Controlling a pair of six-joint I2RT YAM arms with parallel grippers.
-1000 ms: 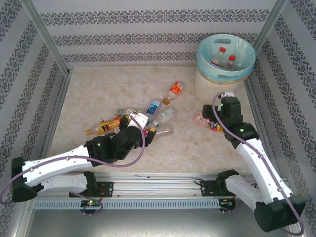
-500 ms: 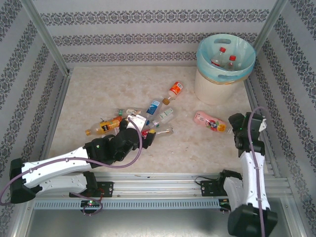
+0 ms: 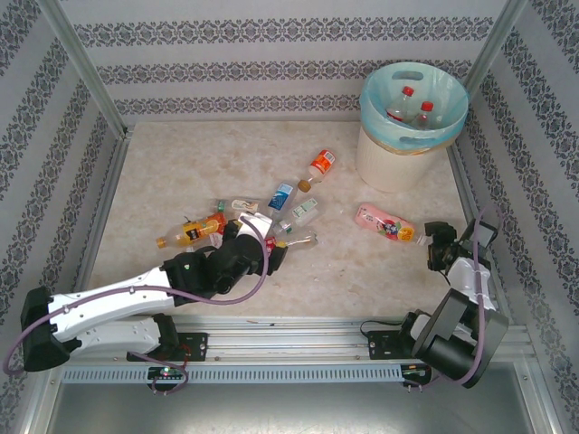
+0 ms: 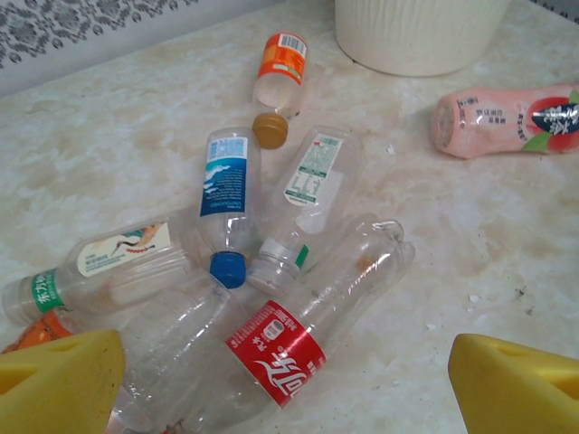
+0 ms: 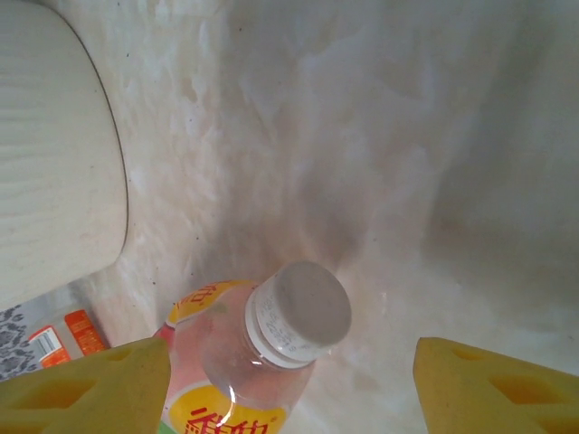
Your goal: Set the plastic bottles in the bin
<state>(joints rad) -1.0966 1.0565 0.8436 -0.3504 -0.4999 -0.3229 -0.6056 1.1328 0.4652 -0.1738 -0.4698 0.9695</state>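
Several plastic bottles point(image 4: 231, 194) lay heaped on the counter point(image 4: 109, 136), left claw point(image 4: 285, 384) hung released above them, right claw point(image 5: 289, 389) released, fingers either side of a pink bottle point(image 5: 222, 371) near the bin point(image 3: 398, 163)

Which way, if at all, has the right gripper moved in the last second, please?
Yes: the right gripper drew back from the bin toward the near right table corner.

Soft, even light is falling from above, leaving only faint shadows on the pale worktop point(image 3: 181, 163). The right wrist view is looking washed out and blurred, with glare bleaching the surface there.
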